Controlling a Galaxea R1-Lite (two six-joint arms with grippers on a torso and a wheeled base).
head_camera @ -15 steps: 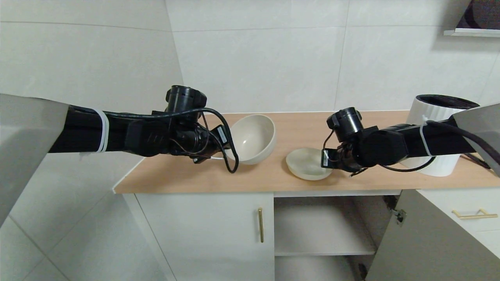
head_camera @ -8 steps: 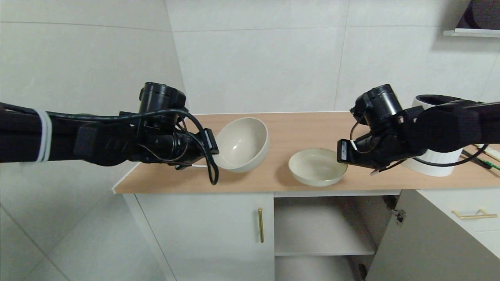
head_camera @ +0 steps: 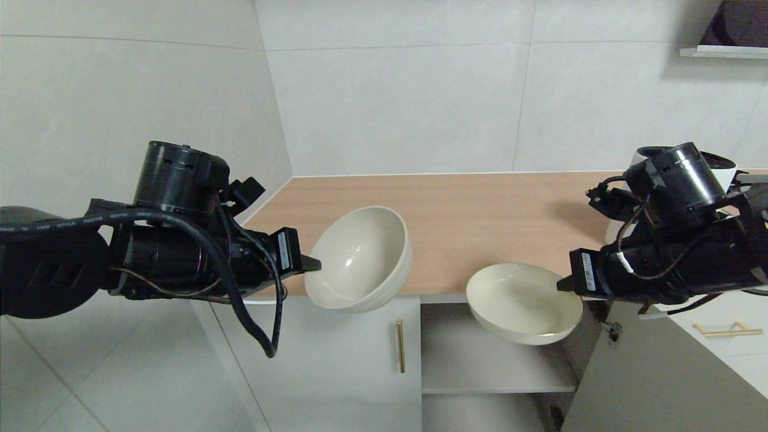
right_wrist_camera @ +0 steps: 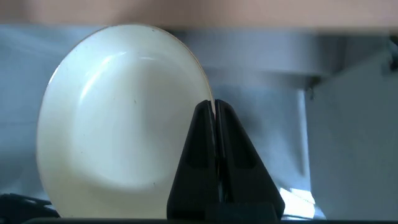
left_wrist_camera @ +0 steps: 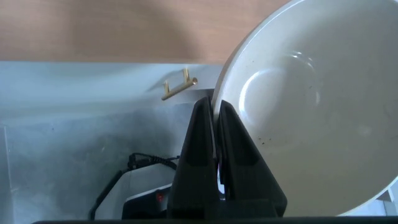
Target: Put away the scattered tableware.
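Note:
My left gripper (head_camera: 313,264) is shut on the rim of a large cream bowl (head_camera: 360,259), held tilted in the air at the counter's front edge, over the closed cabinet door. In the left wrist view the fingers (left_wrist_camera: 214,134) pinch the bowl (left_wrist_camera: 311,106) by its rim. My right gripper (head_camera: 564,283) is shut on the rim of a shallower cream bowl (head_camera: 519,303), held in front of the open cabinet. The right wrist view shows that bowl (right_wrist_camera: 121,118) clamped at its edge by the gripper (right_wrist_camera: 214,118).
The wooden counter (head_camera: 480,210) runs along the tiled wall. A white ribbed container (head_camera: 645,157) stands at its right end behind my right arm. Below, the cabinet (head_camera: 486,354) is open with a bare shelf, its door (head_camera: 654,372) swung out right. A closed door with a brass handle (head_camera: 399,346) lies left.
Both arms have drawn back from the counter toward me, carrying the two bowls off the wood. The shallow bowl has come out in front of the open cabinet.

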